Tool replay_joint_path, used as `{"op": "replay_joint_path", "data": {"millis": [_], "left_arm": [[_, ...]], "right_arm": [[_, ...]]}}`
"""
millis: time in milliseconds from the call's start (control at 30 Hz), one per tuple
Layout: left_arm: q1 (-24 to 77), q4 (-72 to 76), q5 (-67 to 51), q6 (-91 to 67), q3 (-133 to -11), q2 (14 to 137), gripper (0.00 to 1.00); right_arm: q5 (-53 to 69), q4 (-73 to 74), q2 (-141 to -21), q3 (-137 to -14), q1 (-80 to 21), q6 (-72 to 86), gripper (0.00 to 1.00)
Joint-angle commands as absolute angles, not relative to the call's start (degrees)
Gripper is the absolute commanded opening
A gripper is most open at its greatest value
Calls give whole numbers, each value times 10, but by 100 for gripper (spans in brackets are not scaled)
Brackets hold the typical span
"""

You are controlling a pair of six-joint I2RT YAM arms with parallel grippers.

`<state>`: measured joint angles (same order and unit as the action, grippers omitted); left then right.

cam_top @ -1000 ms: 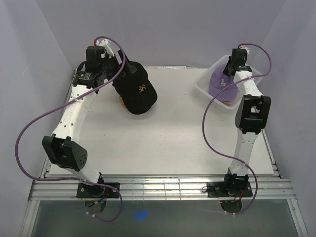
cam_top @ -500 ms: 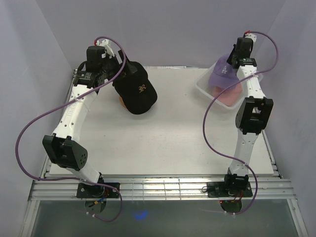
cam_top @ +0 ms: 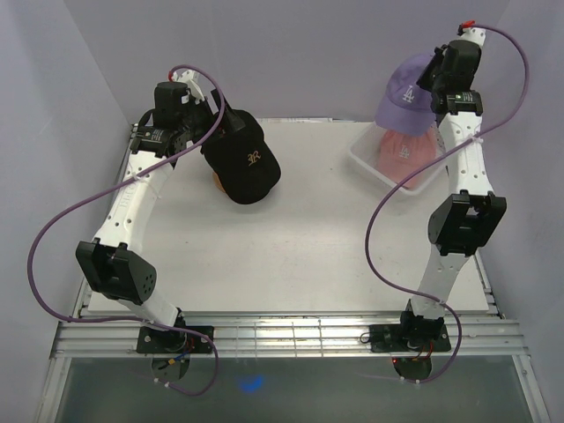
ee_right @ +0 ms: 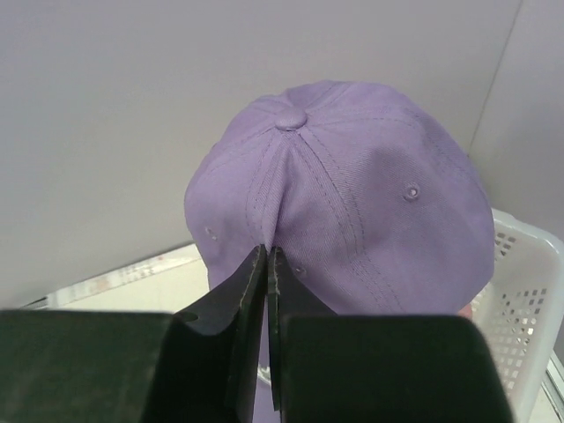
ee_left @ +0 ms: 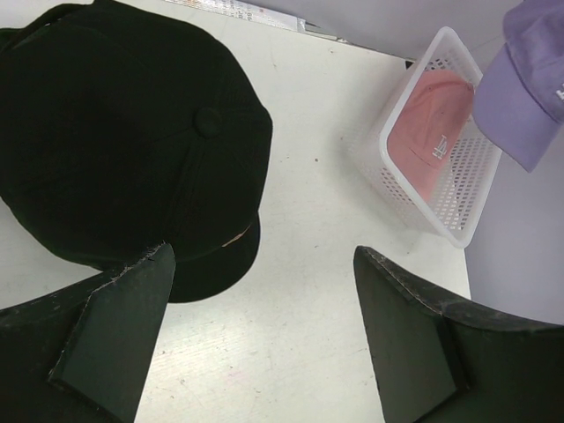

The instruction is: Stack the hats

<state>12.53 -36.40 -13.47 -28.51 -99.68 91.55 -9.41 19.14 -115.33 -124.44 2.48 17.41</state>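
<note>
A lavender hat point(cam_top: 407, 91) point(ee_right: 352, 185) hangs in the air above the white basket point(cam_top: 374, 164), pinched at its crown fabric by my right gripper point(ee_right: 267, 251), which is shut on it. A pink hat point(cam_top: 401, 151) point(ee_left: 429, 132) lies inside the basket. A black hat point(cam_top: 242, 159) point(ee_left: 123, 141) with a gold logo sits at the table's back left, covering most of a wooden stand point(cam_top: 216, 180). My left gripper point(ee_left: 264, 256) hovers open just beside the black hat's brim with nothing between its fingers.
The white mesh basket point(ee_left: 458, 203) stands at the back right near the side wall. Purple cables loop off both arms. The enclosure walls close in on three sides, and white tabletop point(cam_top: 291, 247) lies between the black hat and the basket.
My right gripper has risen out of the basket with the lavender hat, uncovering the pink hat beneath. The left arm and black hat have not moved.
</note>
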Motion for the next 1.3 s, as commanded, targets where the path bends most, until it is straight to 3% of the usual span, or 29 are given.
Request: {"op": "replay_joint_path", "data": {"millis": [0, 433, 1000, 1267], "left_arm": [[128, -356, -143, -285, -1001, 891, 93], [129, -323, -205, -355, -1016, 844, 93], [130, -325, -219, -396, -1048, 767, 93], [130, -347, -212, -382, -1065, 758, 94]], "right_arm": [[-32, 135, -1098, -1264, 22, 189, 8], [199, 27, -1059, -1234, -70, 320, 8], [248, -35, -1164, -1321, -266, 446, 8], [284, -57, -1213, -1328, -301, 483, 8]]}}
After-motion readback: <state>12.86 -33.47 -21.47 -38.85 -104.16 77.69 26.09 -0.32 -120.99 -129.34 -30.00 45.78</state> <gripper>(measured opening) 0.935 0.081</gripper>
